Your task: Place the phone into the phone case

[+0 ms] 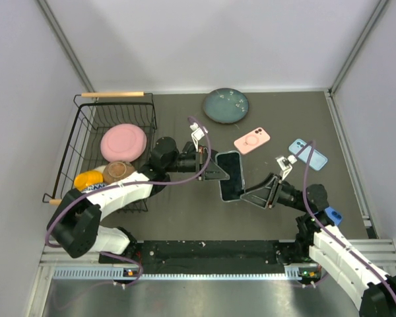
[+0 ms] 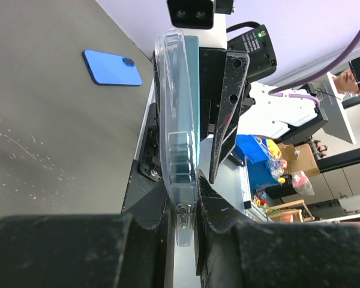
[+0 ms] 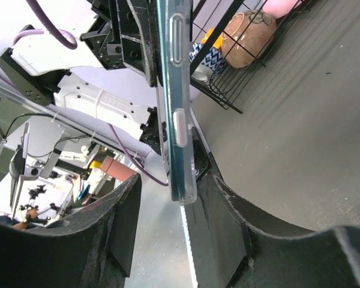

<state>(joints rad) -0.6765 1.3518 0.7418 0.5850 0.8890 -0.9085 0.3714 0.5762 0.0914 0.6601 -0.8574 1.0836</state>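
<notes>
A dark teal phone (image 1: 230, 175) sits in a clear phone case (image 2: 171, 120) and is held flat above the middle of the table. My left gripper (image 1: 214, 166) is shut on the left long side of the case and phone, as the left wrist view (image 2: 186, 204) shows. My right gripper (image 1: 254, 196) is at the phone's lower end. In the right wrist view (image 3: 174, 180) its jaws are open. The cased phone (image 3: 174, 108) is between them against the right finger, with a gap to the left finger.
A blue phone (image 1: 308, 154) and a pink phone case (image 1: 252, 140) lie at the right, and a dark plate (image 1: 226, 105) lies at the back. A wire basket (image 1: 86, 132) at the left holds a pink plate (image 1: 123, 141), a brown bowl (image 1: 119, 172) and an orange item.
</notes>
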